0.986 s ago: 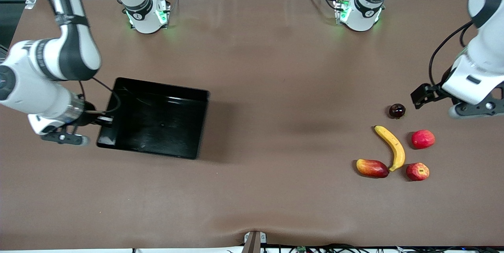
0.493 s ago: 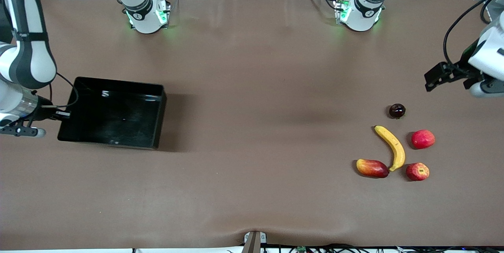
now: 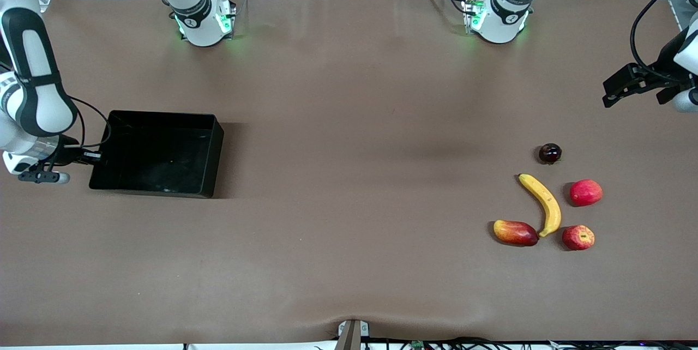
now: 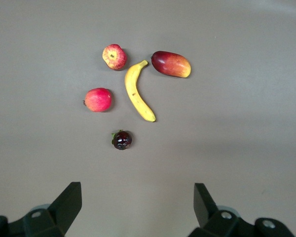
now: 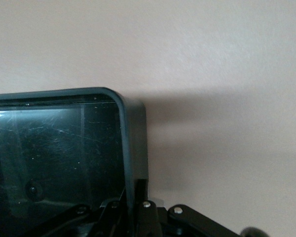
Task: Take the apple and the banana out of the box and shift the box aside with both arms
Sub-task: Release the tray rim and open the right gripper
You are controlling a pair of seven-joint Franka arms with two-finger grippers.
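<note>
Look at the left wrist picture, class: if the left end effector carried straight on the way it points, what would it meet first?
Probably the bare table. The open left end effector points down at brown surface short of the small dark fruit, though its exact aim is hard to judge.

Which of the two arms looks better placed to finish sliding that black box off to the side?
The right: its gripper is shut on the box wall. The left gripper, jaws open, hangs far off above the table near the fruit.
</note>
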